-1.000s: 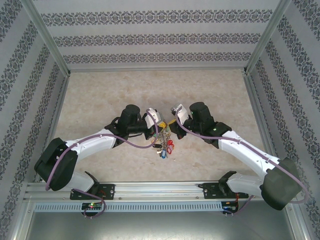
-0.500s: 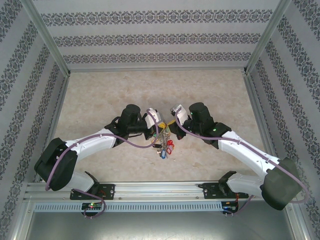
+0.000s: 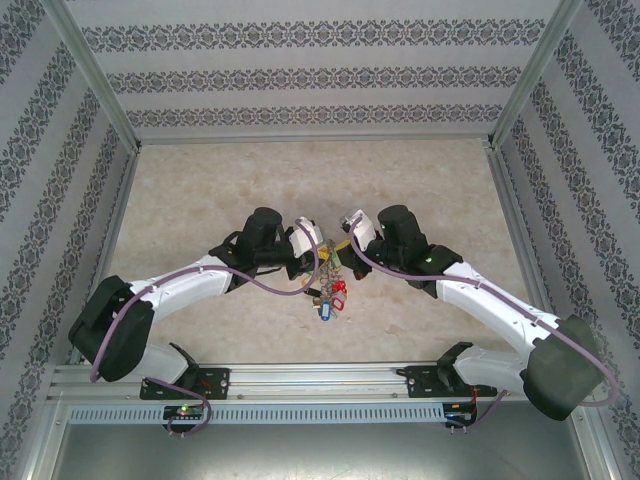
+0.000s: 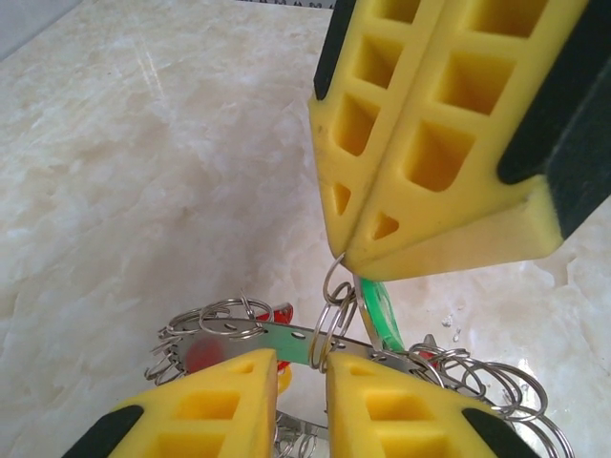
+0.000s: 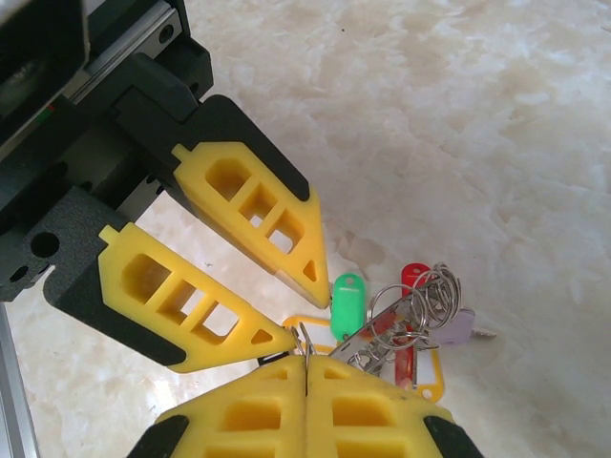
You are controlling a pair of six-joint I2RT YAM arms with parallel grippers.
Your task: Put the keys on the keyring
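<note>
Keyring [image 4: 286, 339] is at the middle of the desk [image 3: 200, 200], between both end effectors. Right end effector [image 4: 348, 256] is pressed fully together on a small wire ring [image 4: 334, 286] beside a green tag [image 4: 382, 320]. Left end effector [image 4: 301, 358] stands slightly parted just beside the keyring's grey band.

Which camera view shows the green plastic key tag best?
The right wrist view: the green plastic key tag shows nearly whole, with its slot. In the left wrist view it is a green strip beside wire rings. In the top external view the key bunch is too small to tell.
</note>
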